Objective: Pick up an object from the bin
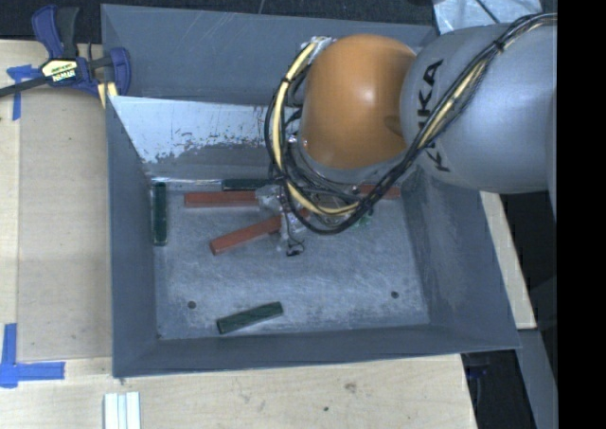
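Grey metal bin, speckled floor, pale scratched back wall. Pincer low near centre, under orange wrist cover. Opening: can't tell, cover and cables in the way. Tip right at the upper right end of a slanted red-brown bar; contact unclear. Second red-brown bar just behind, parallel to the back wall. Dark green bar along left wall. Second dark green bar near front, well apart.

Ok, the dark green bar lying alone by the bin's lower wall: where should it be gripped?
At its middle, from straight above, closing across the short width: the dark green bar lies flat, long and narrow, slightly tilted, with bare floor on both long sides.
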Available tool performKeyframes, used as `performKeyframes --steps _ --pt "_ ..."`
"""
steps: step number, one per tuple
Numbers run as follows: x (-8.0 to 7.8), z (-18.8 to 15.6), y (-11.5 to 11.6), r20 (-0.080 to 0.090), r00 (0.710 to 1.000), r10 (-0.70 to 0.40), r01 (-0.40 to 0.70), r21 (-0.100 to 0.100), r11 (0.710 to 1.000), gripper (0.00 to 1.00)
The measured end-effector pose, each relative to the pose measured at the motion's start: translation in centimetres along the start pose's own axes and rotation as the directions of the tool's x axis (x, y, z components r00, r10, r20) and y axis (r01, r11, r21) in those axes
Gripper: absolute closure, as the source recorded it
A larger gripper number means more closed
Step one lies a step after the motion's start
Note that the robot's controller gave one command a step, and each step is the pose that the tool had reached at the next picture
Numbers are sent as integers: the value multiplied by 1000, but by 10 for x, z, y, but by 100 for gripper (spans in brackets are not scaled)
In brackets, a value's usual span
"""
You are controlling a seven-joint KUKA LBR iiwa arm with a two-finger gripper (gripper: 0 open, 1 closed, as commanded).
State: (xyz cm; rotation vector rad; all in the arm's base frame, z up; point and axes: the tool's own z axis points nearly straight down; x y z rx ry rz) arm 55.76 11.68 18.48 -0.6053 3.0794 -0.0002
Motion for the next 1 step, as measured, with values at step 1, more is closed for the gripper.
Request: performKeyframes --steps 1 --pt "-12 -49 -6 0 1000 0 0 0 1000 100"
